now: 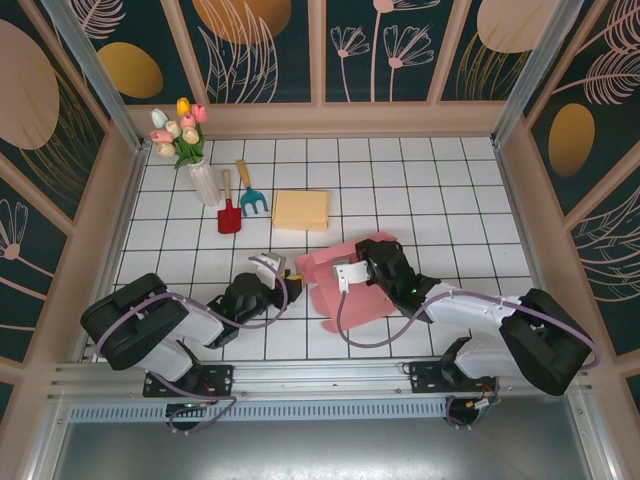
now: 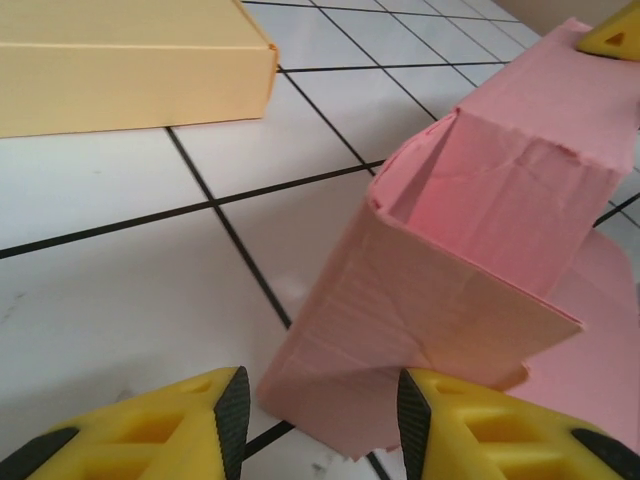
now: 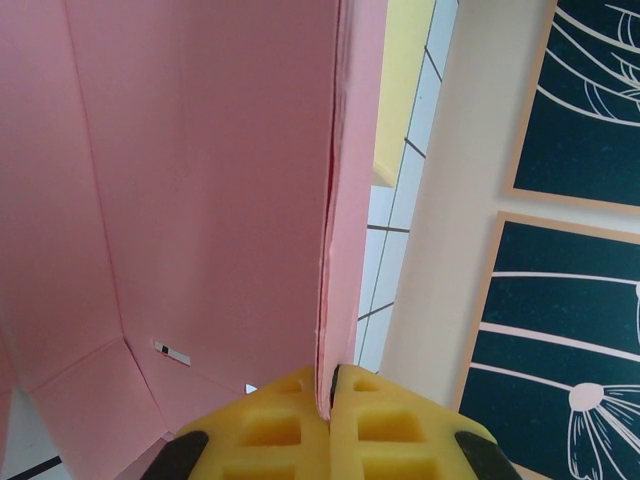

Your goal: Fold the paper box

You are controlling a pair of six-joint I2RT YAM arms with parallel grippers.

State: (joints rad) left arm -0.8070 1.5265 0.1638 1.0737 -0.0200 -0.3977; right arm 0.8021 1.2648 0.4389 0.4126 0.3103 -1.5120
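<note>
The pink paper box lies partly folded on the tiled table, one side wall raised. In the left wrist view the lower corner of that raised wall sits between my left gripper's yellow fingers. The jaws stand open, the right pad touching the card and a small gap showing on the left. In the top view the left gripper is at the box's left edge. My right gripper is shut on the thin upright edge of a pink wall, at the box's far side.
A flat yellow box lies just behind the pink one. Further left are a red shovel, a teal rake and a white vase of tulips. Wooden walls enclose the table on three sides.
</note>
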